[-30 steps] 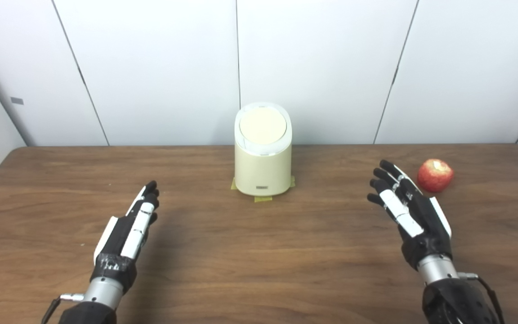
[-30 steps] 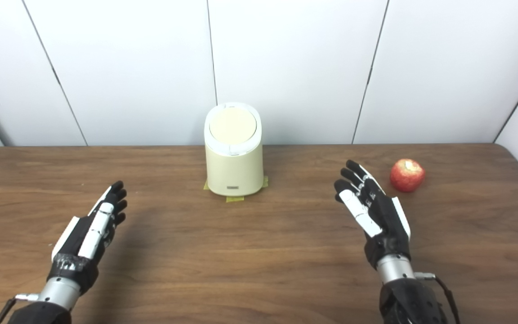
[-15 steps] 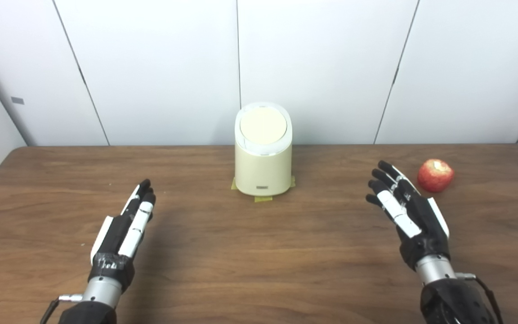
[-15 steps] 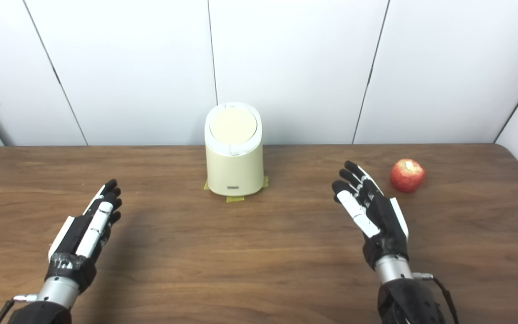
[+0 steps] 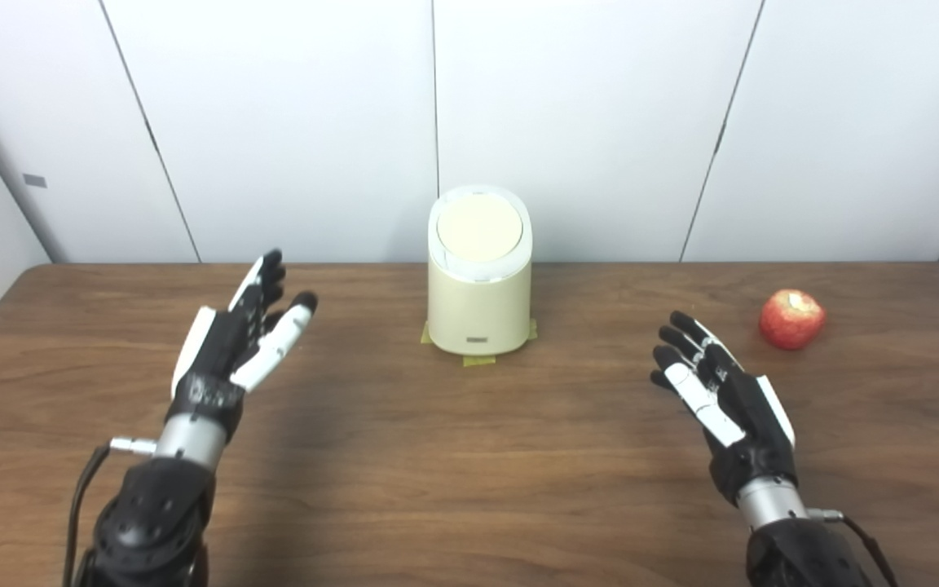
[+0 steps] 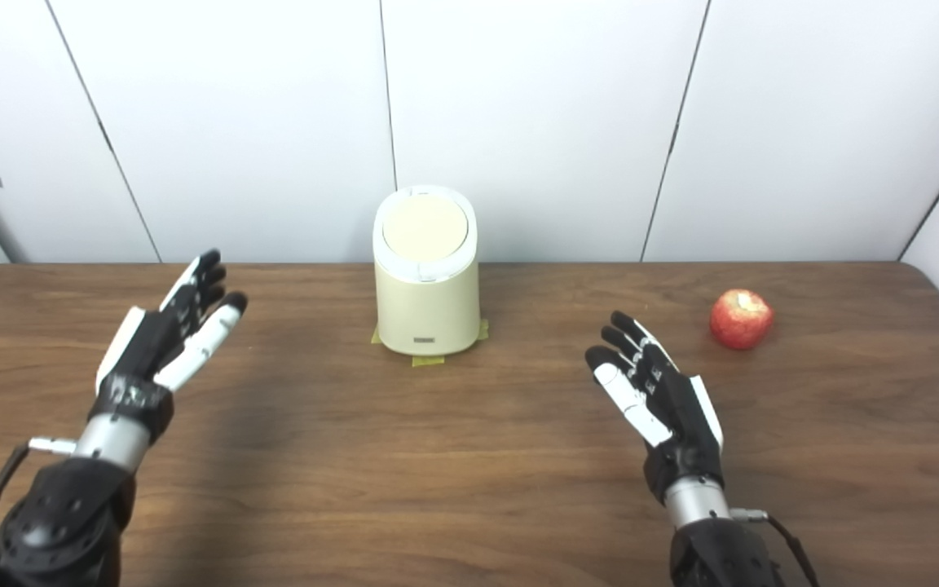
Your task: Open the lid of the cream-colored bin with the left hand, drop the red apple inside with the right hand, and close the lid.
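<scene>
Hiding its interior, bin (image 5: 479,302) lid (image 5: 479,229) sits closed.

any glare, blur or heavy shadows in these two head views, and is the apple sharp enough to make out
Left eye view: even, soft lighting, no glare on the table; the left hand casts a diffuse shadow beneath it. The bin is crisp, with a faint shadow on the wall behind. Right eye view: the apple is slightly soft but readable, red with a pale patch on top; the right hand shows no motion blur.

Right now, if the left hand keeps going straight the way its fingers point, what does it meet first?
Likely nothing: the left hand points up-right toward the white wall panels, seemingly passing left of the cream-colored bin. Depth is unclear.
</scene>
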